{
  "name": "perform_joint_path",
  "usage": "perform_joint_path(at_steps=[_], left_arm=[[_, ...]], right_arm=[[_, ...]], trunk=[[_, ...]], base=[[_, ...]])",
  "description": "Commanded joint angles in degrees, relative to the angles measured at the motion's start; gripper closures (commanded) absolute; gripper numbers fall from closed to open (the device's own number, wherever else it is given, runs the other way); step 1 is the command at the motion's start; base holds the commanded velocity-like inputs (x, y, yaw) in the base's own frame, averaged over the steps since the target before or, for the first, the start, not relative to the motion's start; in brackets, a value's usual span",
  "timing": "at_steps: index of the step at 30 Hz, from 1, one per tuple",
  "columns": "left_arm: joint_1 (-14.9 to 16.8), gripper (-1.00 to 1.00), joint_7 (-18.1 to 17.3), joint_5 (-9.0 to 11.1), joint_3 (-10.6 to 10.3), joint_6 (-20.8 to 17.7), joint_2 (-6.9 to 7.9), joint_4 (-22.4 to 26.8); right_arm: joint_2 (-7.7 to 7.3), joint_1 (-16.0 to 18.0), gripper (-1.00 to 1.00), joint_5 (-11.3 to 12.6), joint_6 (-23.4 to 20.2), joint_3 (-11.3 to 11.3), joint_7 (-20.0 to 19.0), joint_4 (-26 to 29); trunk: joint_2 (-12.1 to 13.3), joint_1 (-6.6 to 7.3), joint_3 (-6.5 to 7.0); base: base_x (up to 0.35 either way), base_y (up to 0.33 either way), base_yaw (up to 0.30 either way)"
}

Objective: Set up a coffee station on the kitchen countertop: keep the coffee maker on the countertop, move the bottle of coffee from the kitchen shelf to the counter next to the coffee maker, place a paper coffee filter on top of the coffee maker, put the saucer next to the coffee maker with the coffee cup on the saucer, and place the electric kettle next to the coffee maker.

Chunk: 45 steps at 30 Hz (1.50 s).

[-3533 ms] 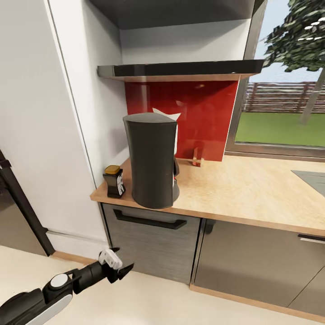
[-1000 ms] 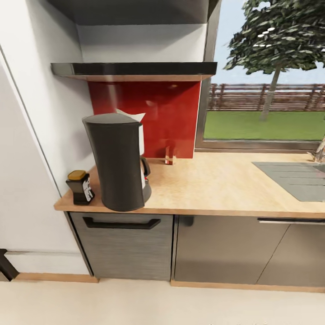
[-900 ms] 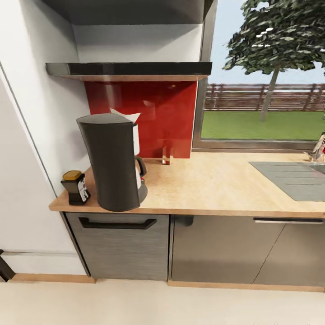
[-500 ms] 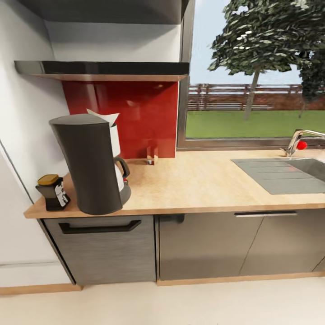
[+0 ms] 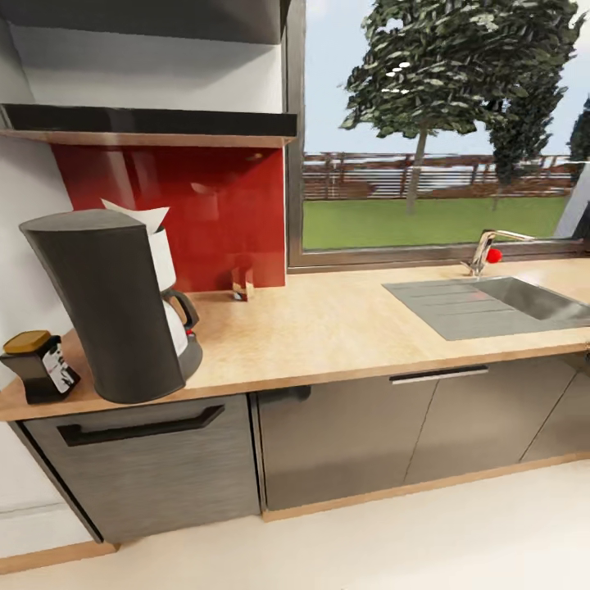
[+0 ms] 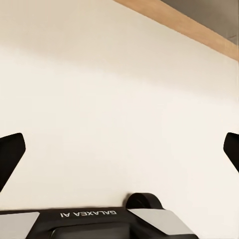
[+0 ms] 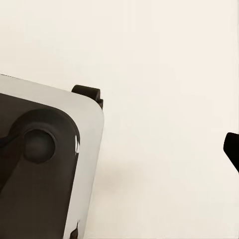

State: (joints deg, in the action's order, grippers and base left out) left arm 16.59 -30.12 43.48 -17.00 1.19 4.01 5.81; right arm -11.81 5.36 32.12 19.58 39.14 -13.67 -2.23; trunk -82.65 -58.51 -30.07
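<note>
My head camera faces the countertop (image 5: 344, 319), a light wood-grain surface above dark grey cabinets (image 5: 344, 434). The coffee maker (image 5: 111, 307) stands upright near the left end of the countertop. A paper coffee filter (image 5: 135, 216) sits on top of it, its white points rising above the filter basket. The bottle of coffee (image 5: 37, 365) stands upright on the countertop just beside the coffee maker, on its left, close to the front edge. The kitchen shelf (image 5: 147, 123) hangs above the coffee maker, over a red backsplash (image 5: 213, 213). A small object (image 5: 242, 287) stands at the foot of the backsplash; I cannot tell what it is. The grey steel sink (image 5: 492, 301) is set into the right part of the countertop, with a faucet (image 5: 487, 250) behind it, below the window (image 5: 434, 139).

My left gripper (image 6: 119, 149) points at pale floor (image 6: 99, 99). Its 2 dark fingertips (image 6: 10, 154) sit at opposite edges of the left wrist view, spread wide apart with nothing between them. A wooden baseboard strip (image 6: 184, 25) crosses one corner.

In the right wrist view, 1 dark fingertip (image 7: 231, 149) of my right gripper appears at the edge, over pale floor beside part of my base (image 7: 45, 164). I cannot tell how its jaws stand.
</note>
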Motion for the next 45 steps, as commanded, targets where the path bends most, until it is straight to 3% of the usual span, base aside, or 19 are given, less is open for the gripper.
perform_joint_path(at_steps=[1,17,35,45], left_arm=[[0.0,-1.00,-0.1,0.5,-0.5,0.1,0.03,0.0],[0.0,-1.00,-0.1,0.5,-0.4,0.0,0.12,-2.3],[0.0,-1.00,-0.1,0.5,-0.4,0.0,0.12,-2.5],[0.0,-1.00,-0.1,0.5,-0.4,0.0,0.12,-2.5]], right_arm=[[0.03,0.1,-1.00,0.6,0.3,0.3,-0.5,-0.2],[0.00,0.1,-1.00,0.7,0.4,0.3,-0.5,-0.2],[0.03,0.2,-1.00,0.7,0.4,0.3,-0.5,-0.2],[0.03,0.2,-1.00,0.7,0.4,0.3,-0.5,-0.2]], trunk=[[0.0,0.00,-0.05],[0.0,0.00,-0.05],[0.0,0.00,-0.05],[0.0,0.00,-0.05]], base=[[0.122,-0.007,-0.255],[0.097,-0.053,-0.178],[0.084,-0.282,-0.173],[0.016,-0.048,-0.254]])
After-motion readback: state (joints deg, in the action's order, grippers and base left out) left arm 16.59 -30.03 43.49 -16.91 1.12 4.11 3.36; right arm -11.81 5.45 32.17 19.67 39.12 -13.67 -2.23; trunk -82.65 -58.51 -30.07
